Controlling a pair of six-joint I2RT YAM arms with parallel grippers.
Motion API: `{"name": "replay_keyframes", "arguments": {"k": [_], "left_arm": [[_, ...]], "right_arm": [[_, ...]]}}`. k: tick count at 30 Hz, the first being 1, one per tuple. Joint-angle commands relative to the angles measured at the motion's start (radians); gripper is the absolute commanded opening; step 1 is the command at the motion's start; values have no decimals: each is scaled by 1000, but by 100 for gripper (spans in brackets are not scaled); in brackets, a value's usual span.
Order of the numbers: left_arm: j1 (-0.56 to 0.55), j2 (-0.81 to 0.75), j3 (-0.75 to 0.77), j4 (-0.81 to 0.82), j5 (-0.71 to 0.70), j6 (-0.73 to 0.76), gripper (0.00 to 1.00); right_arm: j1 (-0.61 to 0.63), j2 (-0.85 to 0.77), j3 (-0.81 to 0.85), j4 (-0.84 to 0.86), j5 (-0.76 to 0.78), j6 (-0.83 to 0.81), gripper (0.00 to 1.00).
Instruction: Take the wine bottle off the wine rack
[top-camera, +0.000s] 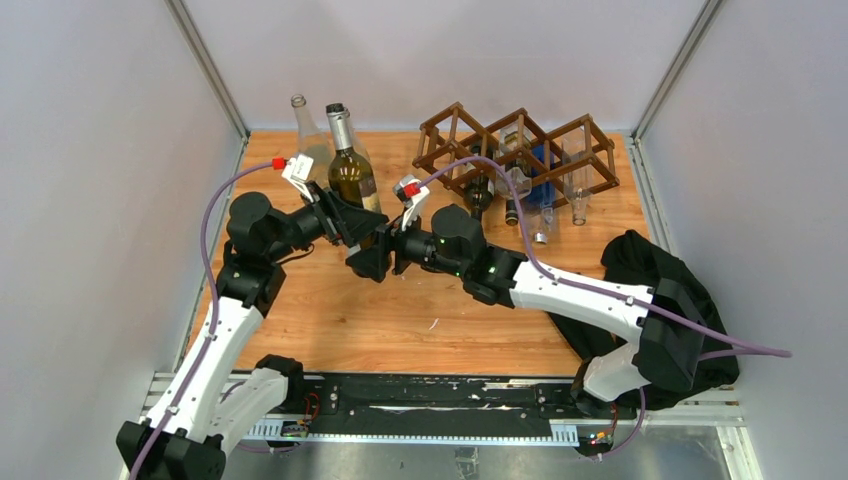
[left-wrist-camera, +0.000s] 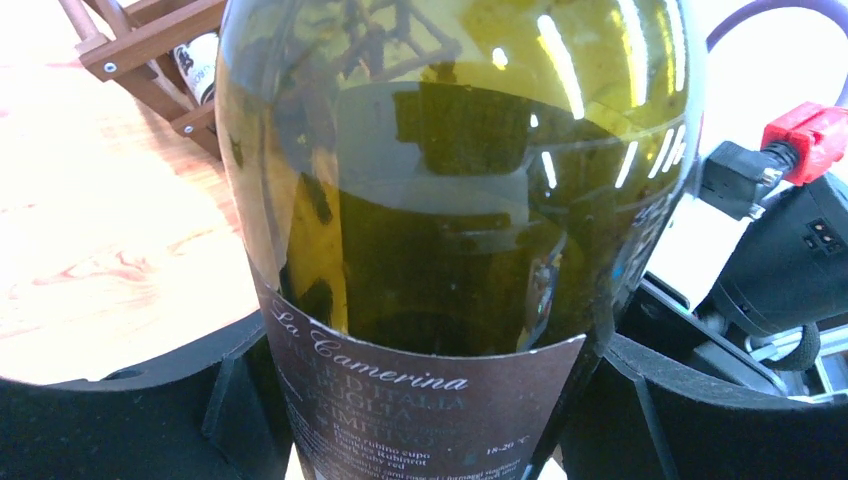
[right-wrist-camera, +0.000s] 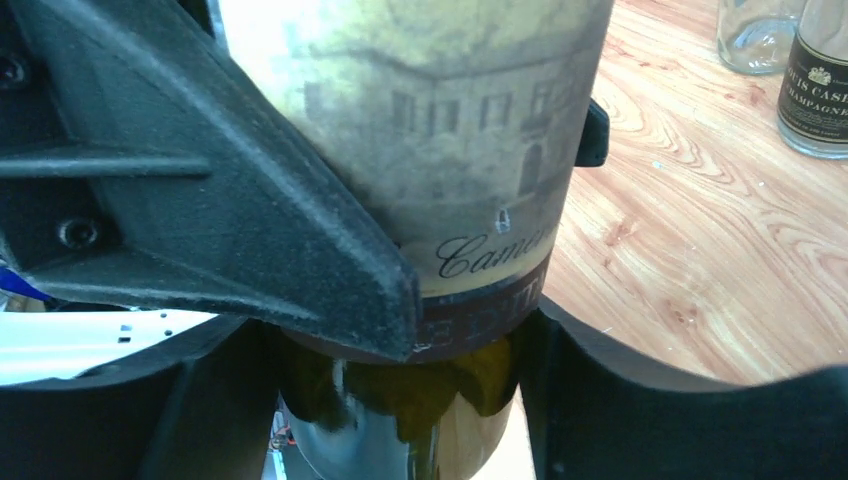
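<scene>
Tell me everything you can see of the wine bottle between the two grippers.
The wine bottle is olive-green glass with a grey foil neck, dark top, and a beige-and-brown label reading La Camerina. It stands upright, off the wine rack and to its left. The left gripper and right gripper clasp its body from opposite sides.

On my feed the left arm (top-camera: 215, 340) and right arm (top-camera: 590, 295) both have white shells with black joints. A purple cable (top-camera: 206, 235) runs along each to a red plug (top-camera: 278, 162). The fingers (left-wrist-camera: 120, 420) are matte black wedges, and two screws show. Green lights (top-camera: 470, 267) dot the right forearm.
</scene>
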Motion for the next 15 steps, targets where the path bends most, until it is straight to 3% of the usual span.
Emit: {"name": "replay_keyframes", "arguments": {"k": [1, 3, 4, 5, 7, 8, 15], "left_arm": [[6, -28, 13, 103, 25, -55, 8], [8, -27, 17, 94, 24, -67, 30], [10, -25, 20, 81, 21, -67, 51], [12, -22, 25, 65, 19, -59, 71], [19, -16, 40, 27, 19, -23, 95], [25, -14, 51, 9, 16, -3, 99], [121, 24, 111, 45, 41, -20, 99]], "right_arm": [[12, 19, 32, 20, 9, -31, 61], [11, 11, 29, -7, 30, -45, 33], [12, 5, 26, -24, 47, -53, 13], [12, -2, 24, -41, 60, -63, 1], [13, -19, 13, -70, 77, -84, 0], [14, -30, 2, -79, 82, -95, 0], [30, -90, -82, -114, 105, -154, 0]]}}
